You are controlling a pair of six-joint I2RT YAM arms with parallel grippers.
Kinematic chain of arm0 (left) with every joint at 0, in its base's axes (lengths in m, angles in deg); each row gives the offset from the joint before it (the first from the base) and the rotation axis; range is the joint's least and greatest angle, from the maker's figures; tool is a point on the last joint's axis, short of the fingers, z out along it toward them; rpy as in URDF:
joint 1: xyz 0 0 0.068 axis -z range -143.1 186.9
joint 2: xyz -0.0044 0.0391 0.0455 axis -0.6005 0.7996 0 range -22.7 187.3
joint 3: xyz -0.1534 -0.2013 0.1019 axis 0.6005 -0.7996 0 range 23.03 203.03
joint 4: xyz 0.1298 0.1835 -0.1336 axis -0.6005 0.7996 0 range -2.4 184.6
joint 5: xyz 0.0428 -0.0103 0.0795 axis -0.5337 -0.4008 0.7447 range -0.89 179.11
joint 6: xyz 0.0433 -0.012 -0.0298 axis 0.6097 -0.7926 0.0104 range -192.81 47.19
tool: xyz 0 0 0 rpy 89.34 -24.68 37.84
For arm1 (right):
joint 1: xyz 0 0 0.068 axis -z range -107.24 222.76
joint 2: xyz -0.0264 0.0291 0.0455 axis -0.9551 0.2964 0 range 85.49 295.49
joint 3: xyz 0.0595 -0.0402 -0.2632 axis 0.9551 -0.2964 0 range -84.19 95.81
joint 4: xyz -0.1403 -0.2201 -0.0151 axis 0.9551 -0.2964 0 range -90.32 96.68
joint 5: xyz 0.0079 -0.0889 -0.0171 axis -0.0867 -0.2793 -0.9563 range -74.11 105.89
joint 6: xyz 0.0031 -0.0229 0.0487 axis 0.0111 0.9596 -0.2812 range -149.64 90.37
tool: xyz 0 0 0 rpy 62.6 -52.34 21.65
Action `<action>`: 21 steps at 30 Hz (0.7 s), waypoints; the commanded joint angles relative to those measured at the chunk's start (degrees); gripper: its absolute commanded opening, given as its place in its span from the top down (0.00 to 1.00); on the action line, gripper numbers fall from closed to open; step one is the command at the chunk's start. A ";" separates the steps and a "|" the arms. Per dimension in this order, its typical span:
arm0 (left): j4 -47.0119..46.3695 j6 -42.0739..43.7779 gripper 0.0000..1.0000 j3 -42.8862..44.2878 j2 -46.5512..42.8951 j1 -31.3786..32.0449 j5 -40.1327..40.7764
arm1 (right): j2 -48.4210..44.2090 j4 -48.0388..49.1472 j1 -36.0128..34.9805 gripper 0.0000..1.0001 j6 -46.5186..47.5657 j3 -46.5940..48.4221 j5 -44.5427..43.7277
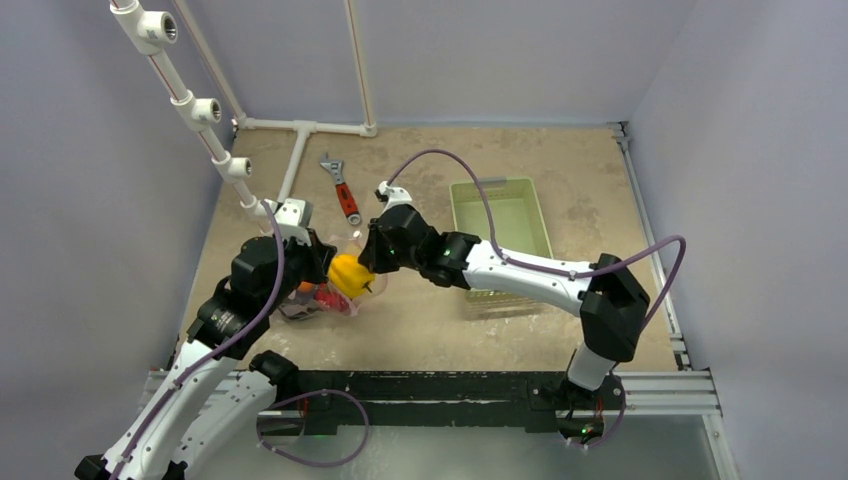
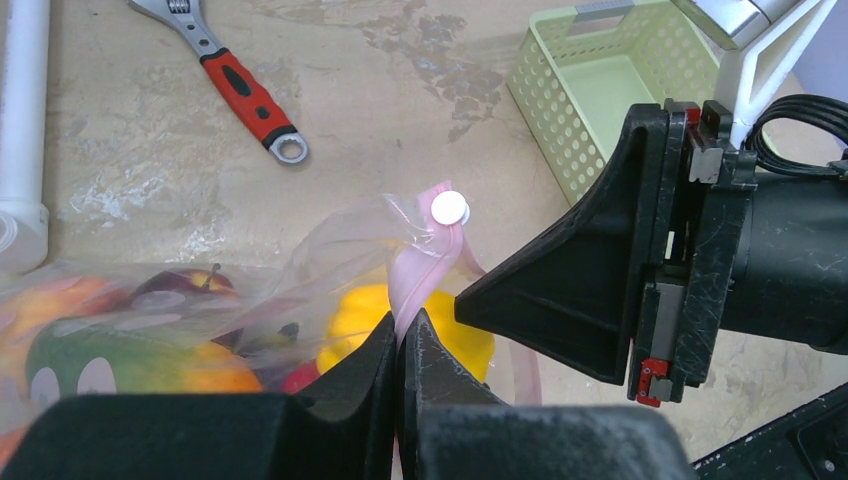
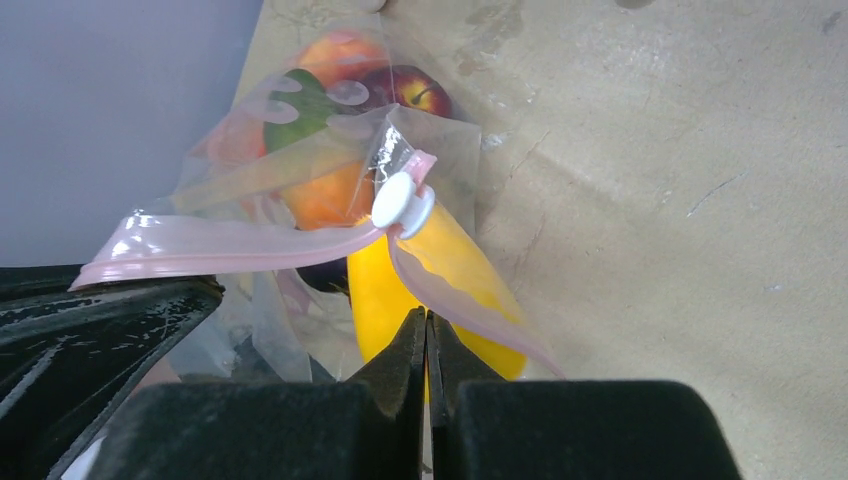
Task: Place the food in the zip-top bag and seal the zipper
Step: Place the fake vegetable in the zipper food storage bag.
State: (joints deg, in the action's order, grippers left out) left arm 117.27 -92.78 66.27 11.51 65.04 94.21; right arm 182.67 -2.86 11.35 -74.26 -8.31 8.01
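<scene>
Ok so, reading it off the zip-top bag (image 2: 150, 310). Left of the bag there's just a white PVC pipe (image 2: 22, 120). The left gripper (image 2: 401, 330) is right at the bag's mouth, fingers squeezed together on the pink zipper (image 3: 250, 245), which runs straight down into them.

Inside the bag most of the food (image 2: 200, 372) looks packed already: an orange piece, something green, and a dark red apple-looking one (image 3: 415, 90). The yellow pepper (image 3: 375, 300) is the holdout. It sits in the bag's mouth between the two pink lips, and as far as I can tell part of it pokes out. The white slider (image 3: 402, 203) is parked at the far corner of the bag where the lips meet, so the mouth is wide open.

On the bag's right side the right gripper (image 3: 427, 335) comes in with its fingers pressed together, tips against the pepper and the near lip. I can't tell if any plastic is caught between them.

Behind the bag lies a red-handled wrench (image 2: 245, 95), and further right a pale green mesh basket (image 2: 565, 135).

My read: loading is nearly done and no stray food is on show. What's left is pushing the pepper in and running the slider across.
</scene>
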 commanded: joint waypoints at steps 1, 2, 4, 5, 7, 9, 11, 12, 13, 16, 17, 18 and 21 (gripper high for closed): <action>-1.81 -0.34 1.00 0.18 -0.12 0.07 -0.20 | -1.58 -1.08 -0.15 1.00 1.49 1.85 -0.45; -1.81 -0.34 1.00 0.19 -0.12 0.07 -0.18 | -2.13 -1.17 -0.20 1.00 1.47 1.25 -0.35; -1.82 -0.34 1.00 0.17 -0.06 0.07 -0.14 | -3.59 -1.28 -0.14 1.00 1.52 -0.27 0.22; -1.86 -0.34 1.00 0.22 -0.03 0.07 -0.22 | -4.49 -1.29 -0.20 1.00 1.55 -1.08 0.53; -1.89 -0.34 1.00 0.17 0.06 0.07 -0.16 | -6.24 -1.06 -0.16 1.00 1.47 -3.15 1.79; -1.82 -0.35 1.00 0.18 0.14 0.07 -0.24 | -8.11 -0.92 -0.29 1.00 1.19 -5.11 2.93; -1.81 -0.33 1.00 0.19 0.23 0.07 -0.27 | -9.53 -0.85 -0.36 1.00 0.89 -7.01 3.85; -1.81 -0.35 1.00 0.19 0.24 0.05 -0.25 | -10.08 -0.69 -0.43 1.00 0.81 -7.87 4.29; -1.85 -0.33 1.00 0.19 0.24 -0.01 -0.20 | -10.52 -0.44 -0.53 1.00 0.73 -8.75 4.70; -1.86 -0.36 1.00 0.18 0.28 -0.02 -0.27 | -10.71 0.28 -0.77 1.00 0.68 -10.17 5.67; -1.87 -0.31 1.00 0.24 0.32 -0.02 -0.27 | -10.51 0.42 -0.86 1.00 0.68 -10.29 5.73; -1.82 -0.33 1.00 0.18 0.32 -0.02 -0.25 | -10.12 0.60 -0.90 1.00 0.60 -10.34 5.69; -1.81 -0.33 1.00 0.24 0.24 -0.02 -0.17 | -8.80 1.61 -0.98 1.00 0.55 -10.08 5.60</action>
State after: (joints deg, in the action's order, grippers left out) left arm 117.27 -92.78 66.27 11.84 65.04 94.19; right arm 173.21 -3.63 10.78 -73.73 -18.32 12.65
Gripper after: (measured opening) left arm 0.005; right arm 0.004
